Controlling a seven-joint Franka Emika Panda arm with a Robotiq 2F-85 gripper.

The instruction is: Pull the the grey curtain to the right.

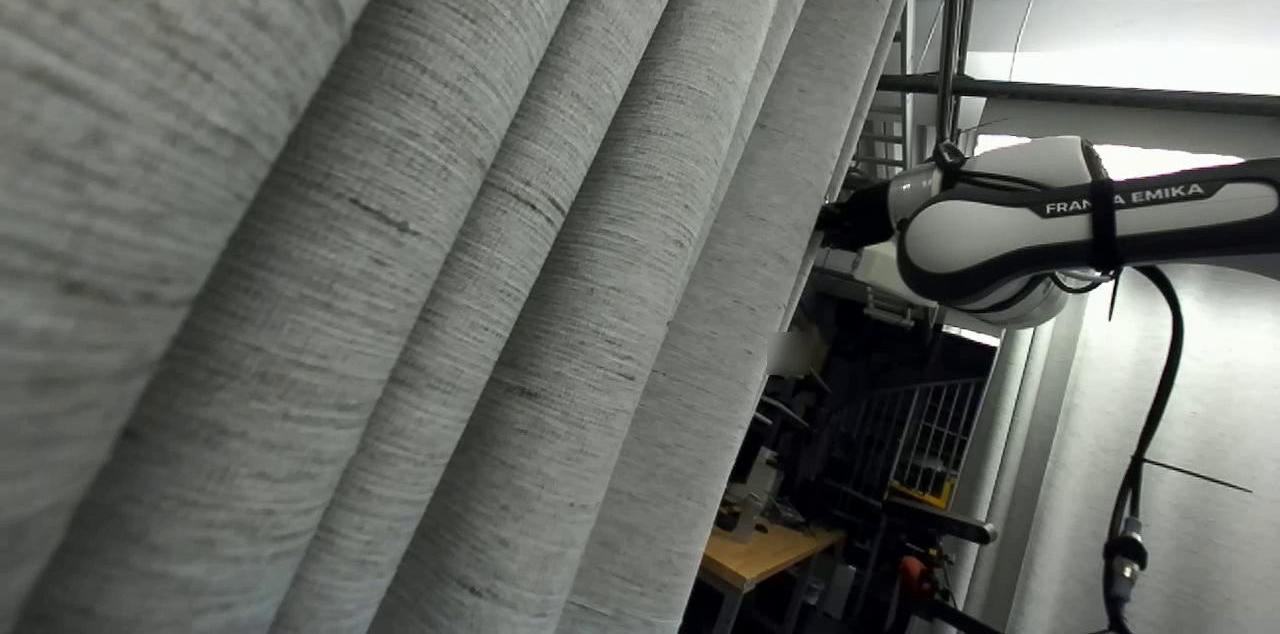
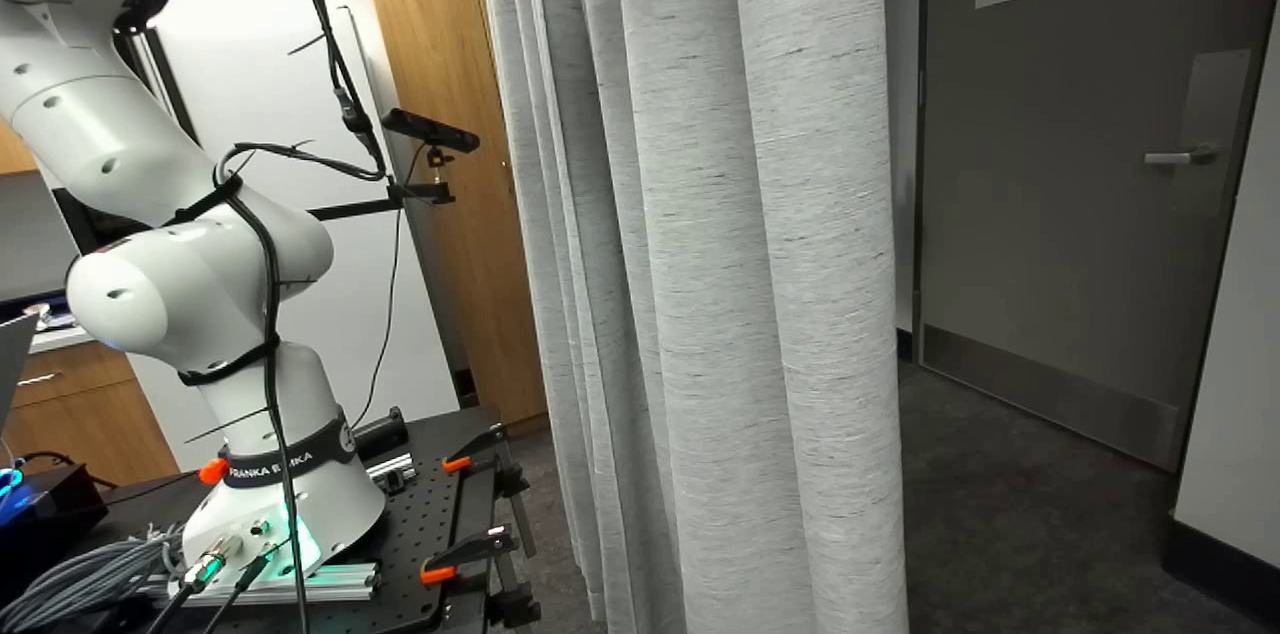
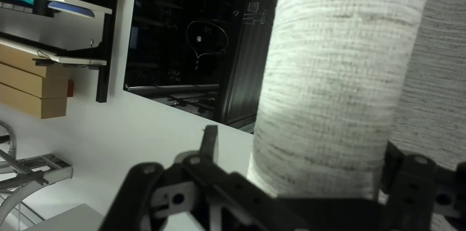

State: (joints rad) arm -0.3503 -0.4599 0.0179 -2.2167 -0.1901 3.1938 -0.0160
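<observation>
The grey curtain [image 1: 560,214] hangs in deep folds in both exterior views [image 2: 710,264]. My gripper [image 1: 850,219] is at its edge, partly hidden by the fabric. In the wrist view, one thick fold of the curtain [image 3: 342,59] lies between the fingers of my gripper [image 3: 301,149]. The fingers are wide apart. The right finger is at the fold's right side and seems to touch it; the left finger stands apart from the fold, with a gap. The gripper is out of view above in an exterior view, where only the arm [image 2: 250,214] shows.
A metal pole [image 1: 955,24] rises behind the wrist. A camera [image 2: 430,130] on a bracket stands between arm and curtain. The black robot table [image 2: 420,474] has clamps along its edge. A door [image 2: 1060,184] is beyond the curtain. Wall shelves [image 3: 80,60] and a ladder [image 3: 40,176] show behind.
</observation>
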